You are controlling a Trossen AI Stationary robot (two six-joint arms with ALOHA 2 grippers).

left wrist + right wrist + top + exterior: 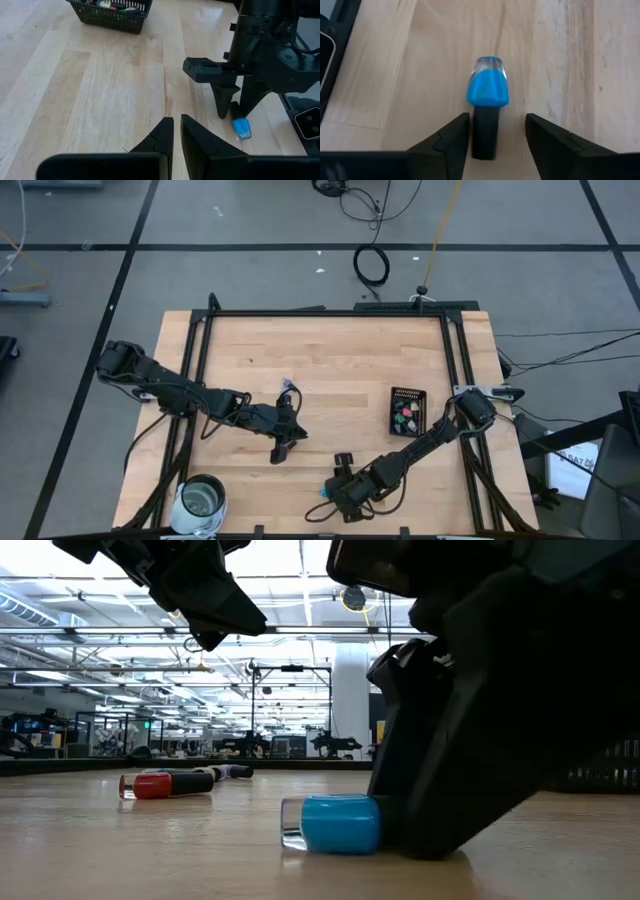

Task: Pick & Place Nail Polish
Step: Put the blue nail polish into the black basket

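Blue bottle (487, 97): lying on its side on the counter (330, 360), near the front edge, well clear of the black basket (407, 411).
Right hand (496, 132): you are straddling the dark cap, fingers not yet gripping; close squarely so it cannot roll.
Left hand (176, 137): clenched empty, hovering beyond the bottle.
Red bottle (150, 785): lying farther back, out of your path.
Glass jar (203, 500): sitting at the counter's corner, well apart from the blue bottle.

On the table (330, 350), 1 bottle (487, 105) lies on its side at the near edge, its cap between the fingers of the right gripper (497, 135). The tray (407, 411) sits toward the right side, with bottles in it. The jar (203, 500) stands at the near left corner. The left gripper (284, 442) is near the table's middle, with 1 more bottle (288, 387) just behind it.
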